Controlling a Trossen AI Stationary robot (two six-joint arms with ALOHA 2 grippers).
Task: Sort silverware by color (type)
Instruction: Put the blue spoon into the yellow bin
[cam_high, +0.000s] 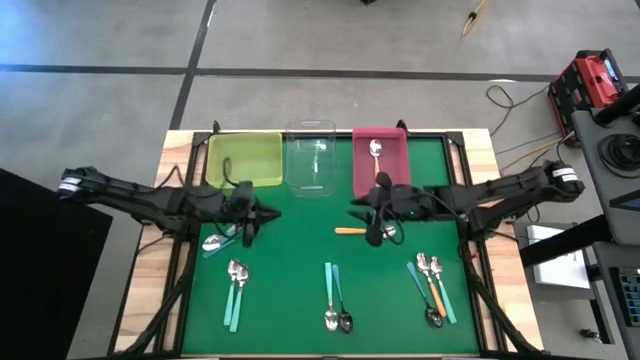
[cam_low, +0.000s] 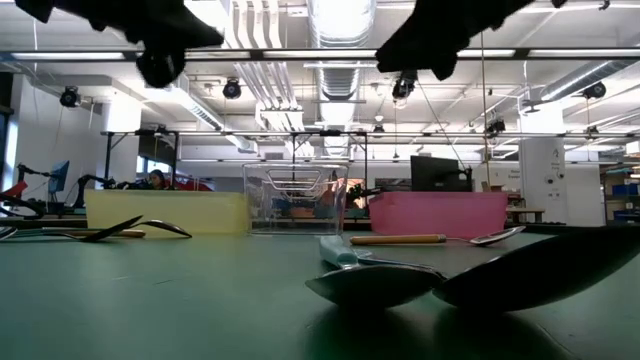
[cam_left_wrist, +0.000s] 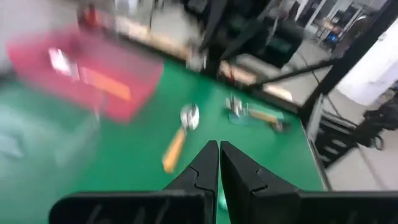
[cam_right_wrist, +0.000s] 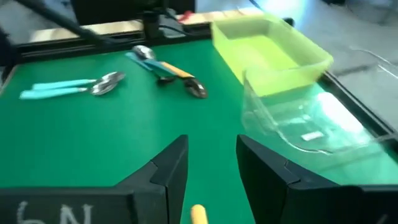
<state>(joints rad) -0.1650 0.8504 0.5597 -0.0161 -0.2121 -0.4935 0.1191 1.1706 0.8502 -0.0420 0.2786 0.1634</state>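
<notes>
The right gripper (cam_high: 374, 236), fingers spread, hovers over the mat (cam_high: 300, 260) with an orange spoon (cam_high: 352, 231) just beside it. The left gripper (cam_high: 249, 232), fingers pressed together, hangs near other spoons (cam_high: 219, 243).

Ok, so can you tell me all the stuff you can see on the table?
Green mat: one, green, covers the table top.
Yellow bin: one, back left.
Clear bin: one, see-through, back middle.
Pink bin: one, back right.
Spoon in the pink bin: one, silver bowl.
Loose orange spoon: one, under the right gripper.
Spoons by the left gripper: at least two, teal and orange.
Front left spoons: two, teal.
Front middle spoons: two, teal, one dark bowl.
Front right spoons: several, teal and orange.
Left gripper: shut, above the mat's left.
Right gripper: open, above the orange spoon.
</notes>
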